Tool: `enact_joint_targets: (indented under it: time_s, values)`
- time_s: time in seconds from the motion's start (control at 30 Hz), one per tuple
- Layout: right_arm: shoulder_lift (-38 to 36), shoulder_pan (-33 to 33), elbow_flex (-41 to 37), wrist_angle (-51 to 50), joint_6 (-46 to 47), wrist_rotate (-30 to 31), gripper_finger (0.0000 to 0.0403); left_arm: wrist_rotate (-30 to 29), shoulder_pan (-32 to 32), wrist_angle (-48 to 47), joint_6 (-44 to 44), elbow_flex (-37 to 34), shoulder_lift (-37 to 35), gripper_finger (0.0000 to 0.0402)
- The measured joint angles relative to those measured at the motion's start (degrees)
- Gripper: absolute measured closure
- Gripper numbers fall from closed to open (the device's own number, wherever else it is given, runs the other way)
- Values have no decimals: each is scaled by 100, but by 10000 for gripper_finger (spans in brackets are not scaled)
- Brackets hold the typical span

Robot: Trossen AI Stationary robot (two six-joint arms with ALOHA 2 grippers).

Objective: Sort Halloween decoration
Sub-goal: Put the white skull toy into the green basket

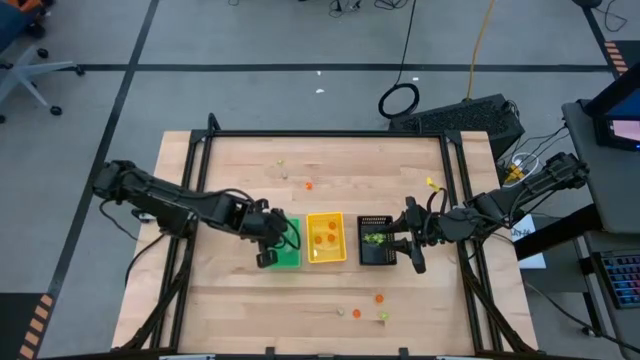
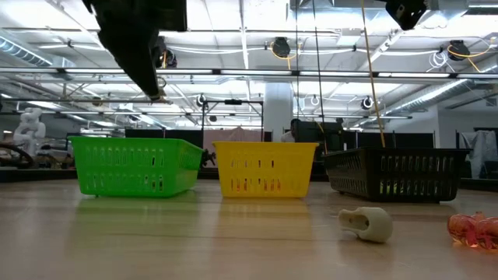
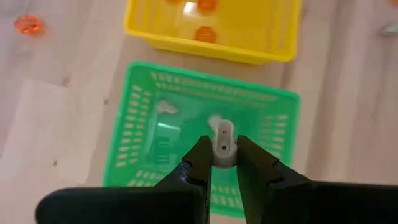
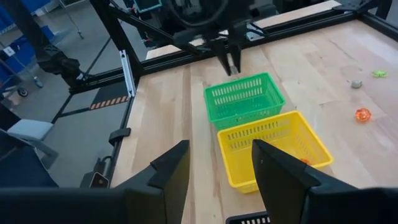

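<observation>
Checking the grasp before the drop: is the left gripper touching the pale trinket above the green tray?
Touching. The left wrist view shows the left gripper with both fingers pressed against the sides of the pale trinket, held above the green tray.

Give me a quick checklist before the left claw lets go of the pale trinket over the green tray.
1. Left claw shut on the small pale whitish-grey plastic trinket: ok.
2. Trinket positioned over the green slotted plastic rectangular tray, inside its rim: ok.
3. Green tray already holds pale pieces only, so the colour matches: ok.
4. Right claw open, empty, clear of the drop zone, beside the black slotted tray: ok.
5. Yellow slotted plastic tray next to it holds orange pieces, not in the drop path: ok.
6. Height above the tray floor safe for release: cannot tell.
</observation>
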Motion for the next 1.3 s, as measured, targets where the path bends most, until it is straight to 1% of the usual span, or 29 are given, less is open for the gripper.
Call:
enact_joint_targets:
  time_s: [0.13,0.3,0.4,0.63,0.83,1.03,1.3]
  values:
    - [0,0,2,-1,-62,-7,241,-4,135,104,-5,-179,14,356]
    - [0,0,0,-18,-70,-5,241,87,246,83,-3,-202,230,356]
    - [0,-2,0,-34,-124,3,241,221,290,135,-3,-202,394,349]
    - [0,-79,1,-134,-126,-9,241,244,320,156,-7,-200,881,336]
    - [-34,-76,2,-264,-126,-52,241,581,320,145,-9,-200,1171,335]
    - [-216,-76,0,-594,-260,-479,241,591,320,139,-11,-200,1191,334]
    - [-763,-74,1,-1138,-279,-492,241,554,320,135,-21,-200,1191,333]
